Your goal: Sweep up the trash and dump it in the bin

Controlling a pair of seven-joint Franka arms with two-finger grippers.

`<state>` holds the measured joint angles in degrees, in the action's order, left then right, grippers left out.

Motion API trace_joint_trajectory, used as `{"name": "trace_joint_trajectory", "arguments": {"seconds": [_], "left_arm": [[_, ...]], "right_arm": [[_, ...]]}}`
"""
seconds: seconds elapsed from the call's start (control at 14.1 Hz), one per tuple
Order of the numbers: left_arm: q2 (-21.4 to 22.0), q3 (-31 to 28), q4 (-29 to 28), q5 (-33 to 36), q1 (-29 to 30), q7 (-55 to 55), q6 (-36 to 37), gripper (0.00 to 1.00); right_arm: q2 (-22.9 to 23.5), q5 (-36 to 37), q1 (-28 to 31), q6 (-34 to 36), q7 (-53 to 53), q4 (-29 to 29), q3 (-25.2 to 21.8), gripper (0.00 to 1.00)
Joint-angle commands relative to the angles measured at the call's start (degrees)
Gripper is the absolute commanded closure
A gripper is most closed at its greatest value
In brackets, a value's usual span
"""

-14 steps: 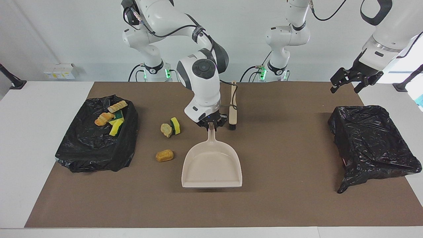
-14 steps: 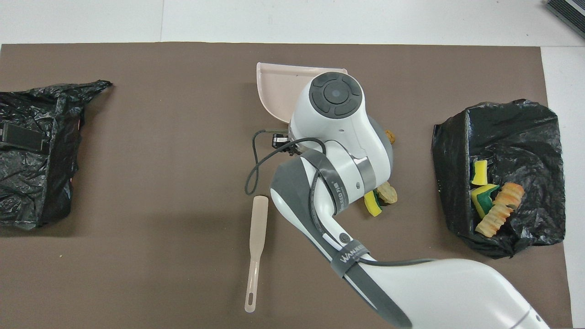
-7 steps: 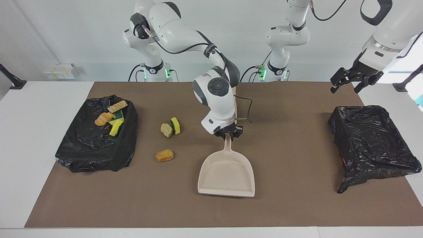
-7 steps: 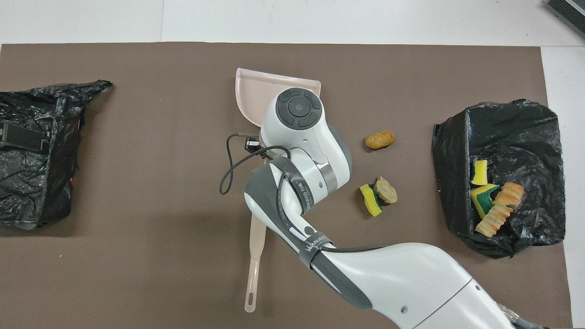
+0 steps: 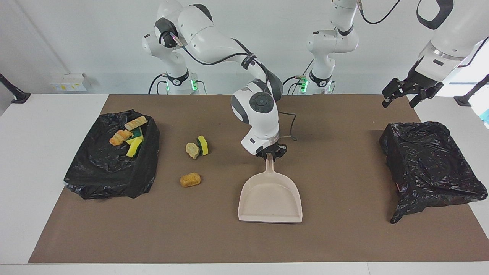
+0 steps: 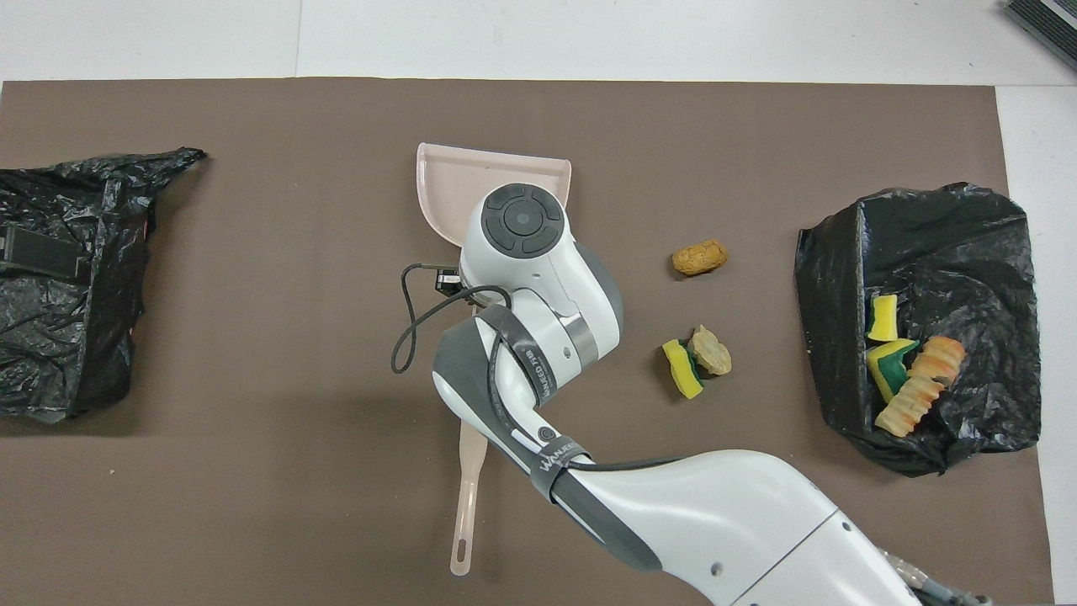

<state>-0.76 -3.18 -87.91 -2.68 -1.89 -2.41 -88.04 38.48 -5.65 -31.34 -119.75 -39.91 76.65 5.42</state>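
Note:
Three loose pieces of trash lie on the brown mat: a yellow-green sponge chunk (image 5: 203, 145) (image 6: 682, 369), a tan lump (image 5: 192, 150) (image 6: 711, 351) touching it, and an orange lump (image 5: 190, 179) (image 6: 698, 257). Several more scraps (image 5: 128, 135) (image 6: 904, 370) lie in the black-lined bin (image 5: 110, 172) (image 6: 942, 236) at the right arm's end. The beige dustpan (image 5: 271, 196) (image 6: 446, 181) rests flat mid-table. My right gripper (image 5: 270, 154) is shut on its handle tip; its own wrist hides it from overhead. My left gripper (image 5: 400, 100) hangs open in the air, holding nothing.
A second black-lined bin (image 5: 428, 160) (image 6: 59, 278) stands at the left arm's end. A beige brush (image 6: 468, 488) lies on the mat near the robots, partly under the right arm. The mat's edge (image 5: 229, 259) borders white table.
The right arm slid the dustpan sideways toward the left arm's end, away from the loose scraps. The scraps, bins and left arm stayed put.

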Motion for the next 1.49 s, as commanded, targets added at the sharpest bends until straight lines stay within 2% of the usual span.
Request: {"name": "trace_joint_trajectory", "arguments": {"seconds": [0.0,0.21,0.43,0.5,0.71,0.92,1.06,1.28,1.42], "left_arm": [[0.3,0.1,-0.1,1.0,0.1,0.5,-0.1,0.0],[0.3,0.1,-0.1,1.0,0.1,0.5,-0.1,0.0],[0.3,0.1,-0.1,1.0,0.1,0.5,0.0,0.0],[0.5,0.2,-0.3,1.0,0.1,0.5,1.0,0.0],[0.9,0.5,-1.4,0.3,-1.6,0.9,-1.9,0.0],[1.9,0.5,-7.0,0.3,-7.0,4.6,-9.2,0.0],[0.2,0.5,-7.1,0.6,-10.1,4.7,-10.9,0.0],[-3.8,0.5,-6.6,0.8,-15.1,6.4,-13.1,0.0],[-7.0,0.4,-6.2,2.0,-18.9,9.6,-15.8,0.0]], "right_arm": [[0.1,-0.9,0.4,-1.6,4.6,0.3,0.1,0.0],[-3.9,-1.6,1.0,1.7,7.0,1.0,0.1,0.0],[-10.2,-1.6,0.3,10.7,7.6,4.2,0.1,0.0],[-13.7,-1.9,0.4,11.1,8.4,7.4,0.2,0.0],[-23.6,-5.2,-0.7,11.2,9.0,18.9,0.8,0.0],[-29.7,-8.5,-5.4,10.0,7.9,29.0,1.1,0.0],[-32.1,-11.0,-7.4,5.6,6.0,35.6,1.1,0.0],[-30.3,-12.3,-12.9,-5.4,-0.9,41.3,1.1,0.0],[-30.2,-12.3,-13.0,-7.4,-0.3,43.2,1.1,0.0]]}}
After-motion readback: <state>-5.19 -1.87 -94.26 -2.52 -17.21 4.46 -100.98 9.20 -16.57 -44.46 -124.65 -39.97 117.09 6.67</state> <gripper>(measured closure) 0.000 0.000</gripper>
